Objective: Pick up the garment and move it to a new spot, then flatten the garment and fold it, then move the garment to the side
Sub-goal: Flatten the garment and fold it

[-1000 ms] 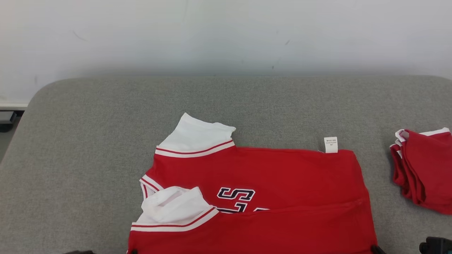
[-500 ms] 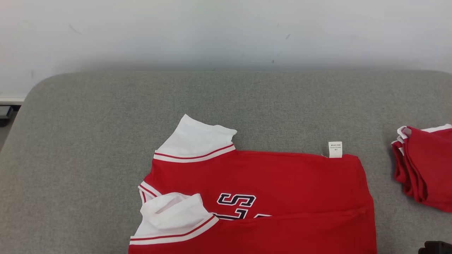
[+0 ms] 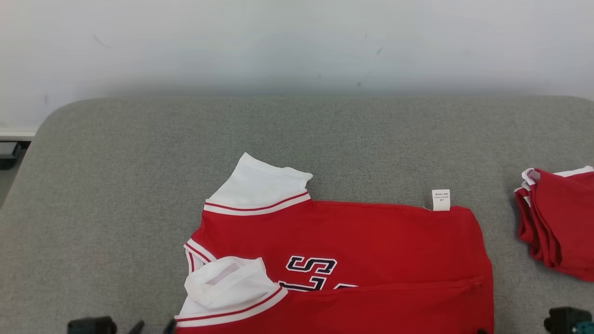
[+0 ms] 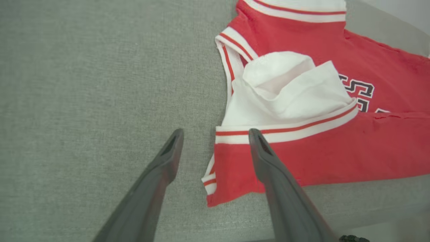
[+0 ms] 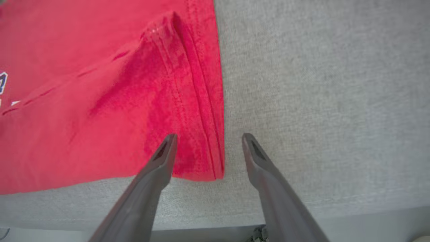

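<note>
The garment (image 3: 352,232) is a red shirt with white sleeves and dark lettering. It lies flat on the grey table, its near part folded up over the lettering. In the left wrist view my left gripper (image 4: 215,134) is open just above the garment's (image 4: 336,151) striped sleeve corner, one finger over the fabric and one over the table. My right gripper (image 5: 209,137) is open too, straddling the hem corner of the garment (image 5: 100,101). Neither holds anything. In the head view, the left gripper's fingertips (image 3: 137,327) peek in at the bottom left.
A stack of folded red garments (image 3: 561,222) sits at the table's right edge. The grey padded table (image 3: 139,162) has bare room to the left and behind the garment. A white wall stands behind, and the table's front edge is close under both grippers.
Both grippers have opened and let go of the garment's near corners. The left gripper has come into the head view at the bottom left. The camera has shifted slightly.
</note>
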